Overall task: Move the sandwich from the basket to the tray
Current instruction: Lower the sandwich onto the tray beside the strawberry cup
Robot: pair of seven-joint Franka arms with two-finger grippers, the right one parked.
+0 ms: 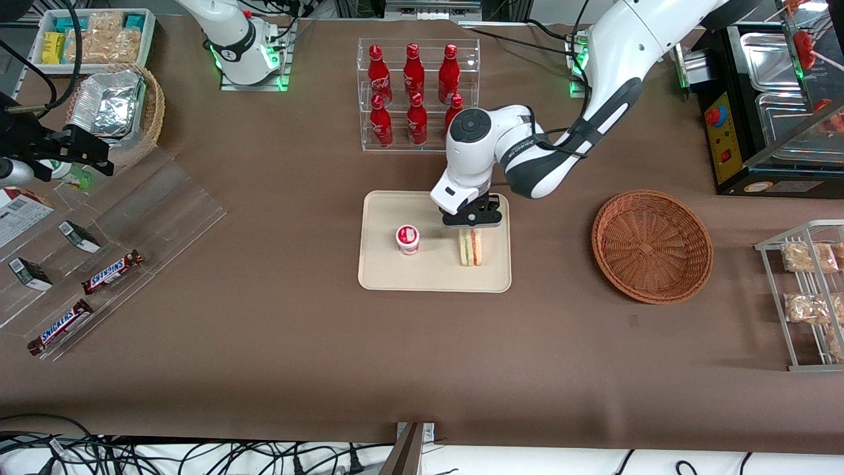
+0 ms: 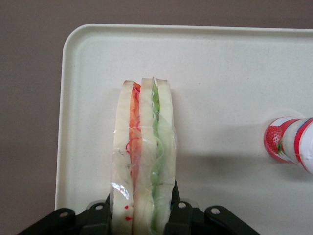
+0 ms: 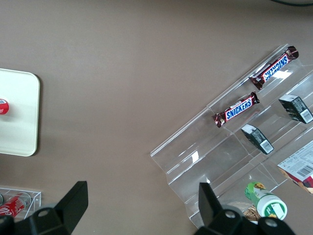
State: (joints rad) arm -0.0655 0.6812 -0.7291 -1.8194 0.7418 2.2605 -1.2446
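The wrapped sandwich (image 1: 471,247) stands on edge on the cream tray (image 1: 382,274), its red and green layers showing. My left gripper (image 1: 471,227) is right above it, over the tray's half nearest the basket. Seen from the left wrist camera, the black fingers (image 2: 178,215) press both bread faces of the sandwich (image 2: 144,161), so the gripper is shut on it, over the tray (image 2: 230,88). The reddish-brown wicker basket (image 1: 651,245) sits on the table toward the working arm's end and holds nothing.
A small red-and-white cup (image 1: 407,239) stands on the tray beside the sandwich. A clear rack of red bottles (image 1: 415,92) stands farther from the front camera than the tray. A clear stand with Snickers bars (image 1: 112,272) lies toward the parked arm's end.
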